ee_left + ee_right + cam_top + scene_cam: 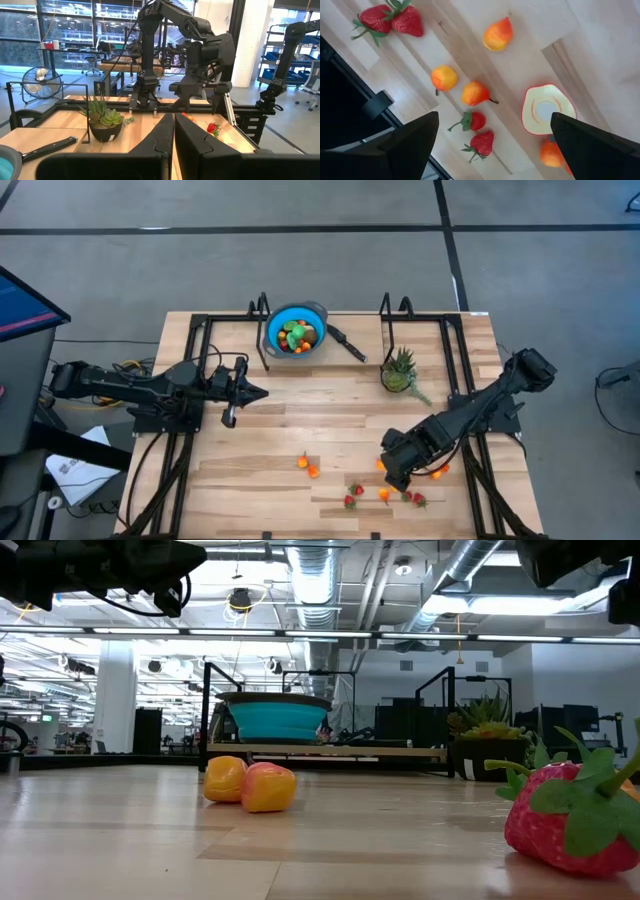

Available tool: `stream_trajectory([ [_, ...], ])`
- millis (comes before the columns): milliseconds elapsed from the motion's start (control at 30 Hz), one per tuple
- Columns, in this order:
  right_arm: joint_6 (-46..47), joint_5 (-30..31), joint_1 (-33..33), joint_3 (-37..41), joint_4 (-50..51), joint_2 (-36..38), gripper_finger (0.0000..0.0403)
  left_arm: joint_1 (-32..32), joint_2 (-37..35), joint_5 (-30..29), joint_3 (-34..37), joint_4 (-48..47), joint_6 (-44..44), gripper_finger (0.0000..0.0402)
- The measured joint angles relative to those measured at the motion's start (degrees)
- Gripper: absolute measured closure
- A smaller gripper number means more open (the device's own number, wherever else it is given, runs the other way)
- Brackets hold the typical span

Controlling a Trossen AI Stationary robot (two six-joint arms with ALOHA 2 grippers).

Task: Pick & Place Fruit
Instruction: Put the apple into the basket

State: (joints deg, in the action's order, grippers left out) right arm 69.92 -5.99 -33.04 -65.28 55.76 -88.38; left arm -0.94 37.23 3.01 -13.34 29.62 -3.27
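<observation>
Wooden table [330, 415], fruit [476, 93] beneath open right hand [495, 135]

1. Strawberries [390, 19] were red with green leaves.
2. Peach half [547, 109] was cream with a red rim.
3. Pear-shaped fruits [498, 34] were orange-yellow.
4. Bowl [296, 330] was blue.
5. Table [300, 420] was light wood grain.
6. Plant [400, 367] was green.

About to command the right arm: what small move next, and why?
Probably lower the right gripper straight down onto the small strawberry between its open fingers, then close. Loose fruit lies beneath it, and the blue bowl already holds some.
</observation>
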Motion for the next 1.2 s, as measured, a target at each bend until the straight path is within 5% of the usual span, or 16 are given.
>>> stream_trajectory([
  [800,-9.15,-1.74,-1.58,0.05,10.58,-12.31,0.0024,0.0,-0.02,0.0,0.0,0.01,-0.01,0.0393],
  [1200,-8.45,-4.18,-3.79,7.23,6.31,-10.56,0.0057,-0.01,-0.02,0.0,0.0,0.03,0.0,0.0393],
])
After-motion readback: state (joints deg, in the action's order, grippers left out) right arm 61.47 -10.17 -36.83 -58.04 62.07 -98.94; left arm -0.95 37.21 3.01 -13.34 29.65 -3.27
